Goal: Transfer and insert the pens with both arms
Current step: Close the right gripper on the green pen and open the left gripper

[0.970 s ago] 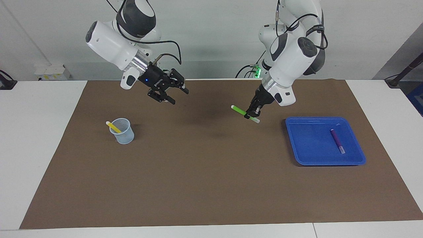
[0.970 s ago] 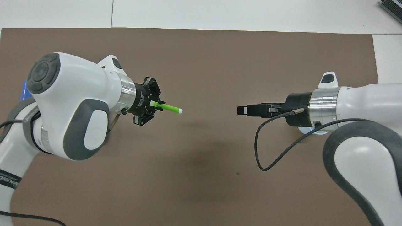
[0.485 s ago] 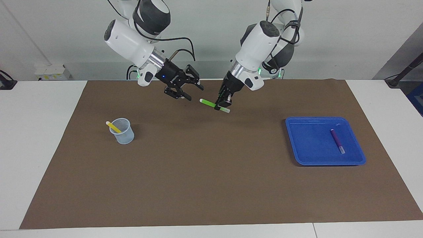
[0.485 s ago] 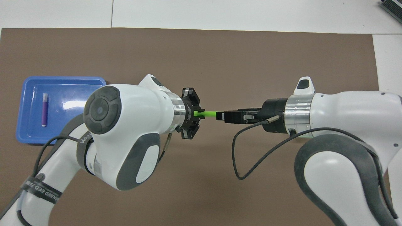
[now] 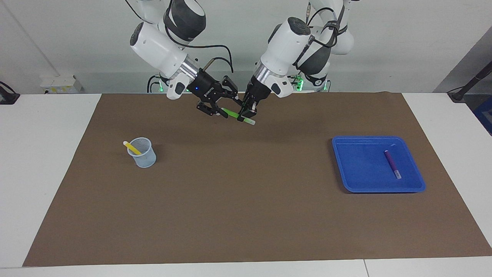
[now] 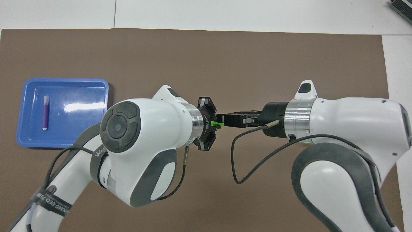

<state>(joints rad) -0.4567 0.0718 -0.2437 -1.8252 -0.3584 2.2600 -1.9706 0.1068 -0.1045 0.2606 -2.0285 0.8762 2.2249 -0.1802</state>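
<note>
The two arms have closed in since a moment ago: the green pen [image 5: 235,115], then out in the open between them, now reaches into the right end effector [image 5: 218,109]. The left end effector [image 5: 246,114] stays clamped on it over the mat [image 5: 246,215], mid-desk. The right one's fingers sit about the pen's tip; I can't tell if they grip it. Both wrists angle down toward each other. The yellow pen [image 5: 132,147] leans in the cup [image 5: 143,156] toward the right arm's end; the purple pen [image 5: 392,163] lies in the blue tray [image 5: 357,184] toward the left arm's end.
</note>
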